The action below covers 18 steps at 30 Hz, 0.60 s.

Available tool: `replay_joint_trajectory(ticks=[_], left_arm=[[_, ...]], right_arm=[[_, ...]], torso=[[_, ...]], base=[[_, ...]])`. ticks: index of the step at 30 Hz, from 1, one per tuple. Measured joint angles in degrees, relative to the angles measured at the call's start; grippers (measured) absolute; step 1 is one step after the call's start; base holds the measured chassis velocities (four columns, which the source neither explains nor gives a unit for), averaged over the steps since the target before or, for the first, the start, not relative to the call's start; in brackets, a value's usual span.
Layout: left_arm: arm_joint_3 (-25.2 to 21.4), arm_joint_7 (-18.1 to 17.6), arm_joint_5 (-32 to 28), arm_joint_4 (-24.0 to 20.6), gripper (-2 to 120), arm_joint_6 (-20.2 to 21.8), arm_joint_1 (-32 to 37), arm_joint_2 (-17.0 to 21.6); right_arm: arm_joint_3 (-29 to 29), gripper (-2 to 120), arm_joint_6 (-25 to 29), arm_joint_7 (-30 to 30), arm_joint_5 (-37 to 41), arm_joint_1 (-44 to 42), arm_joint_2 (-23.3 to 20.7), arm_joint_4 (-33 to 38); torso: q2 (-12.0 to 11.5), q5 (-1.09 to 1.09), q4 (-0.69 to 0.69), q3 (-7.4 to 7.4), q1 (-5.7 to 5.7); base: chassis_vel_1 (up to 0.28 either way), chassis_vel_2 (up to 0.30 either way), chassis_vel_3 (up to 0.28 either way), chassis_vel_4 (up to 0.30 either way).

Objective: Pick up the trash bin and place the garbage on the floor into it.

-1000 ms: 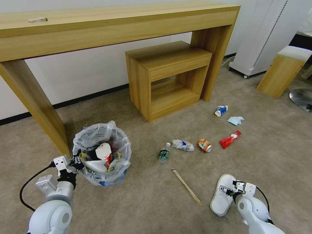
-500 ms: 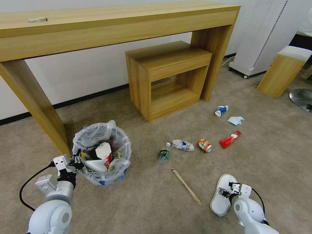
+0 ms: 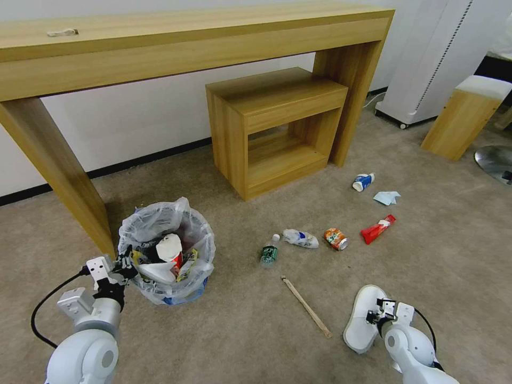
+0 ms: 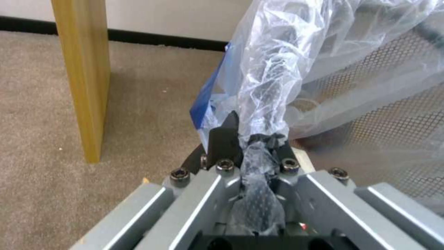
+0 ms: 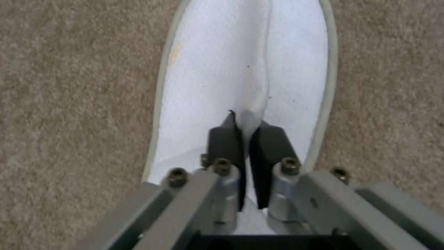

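Observation:
The trash bin [image 3: 168, 250], lined with a crinkly clear bag, stands on the floor [image 3: 240, 330] beside the table leg and holds a red-white carton [image 3: 170, 249]. My left gripper [image 3: 124, 265] is shut on its bagged rim [image 4: 259, 114]. My right gripper [image 3: 376, 314] is shut on the strap of a white slipper [image 3: 361, 320], and the pinched fold of the slipper [image 5: 208, 69] shows between its pads [image 5: 224, 139]. More garbage lies beyond: a wooden stick [image 3: 306, 306], green bottle [image 3: 269, 252], clear bottle [image 3: 300, 238], can [image 3: 335, 238], red wrapper [image 3: 377, 229], tissue [image 3: 386, 198] and cup [image 3: 363, 182].
A long wooden table [image 3: 186, 37] spans the back, with its leg [image 3: 58, 165] close to the bin. A low wooden cube table [image 3: 277, 128] stands under it. At the right are a white appliance [image 3: 426, 64], a wooden stool [image 3: 464, 114] and a metal disc base [image 3: 493, 160].
My right gripper has closed from wide open onto the slipper. The bin and my left gripper have hardly moved.

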Motion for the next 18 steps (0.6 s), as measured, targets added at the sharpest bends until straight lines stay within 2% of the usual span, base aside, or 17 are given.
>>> replay_joint_trajectory(ticks=[2, 18], left_arm=[[0.01, 0.03, 0.04, -0.01, 2, -0.01, 0.08, -0.03], [0.05, 0.24, -0.07, -0.31, 2, -0.05, 0.34, 0.32]], right_arm=[[-0.01, 0, 0.16, -0.06, -0.06, 0.07, -0.03, -0.15], [-1.29, 0, 2.07, -1.58, -1.56, 0.23, 0.06, -0.37]], torso=[[0.00, 0.00, 0.00, 0.00, 0.00], [0.00, 0.00, 0.00, 0.00, 0.00]], base=[[0.000, 0.000, 0.000, 0.000], [0.000, 0.000, 0.000, 0.000]])
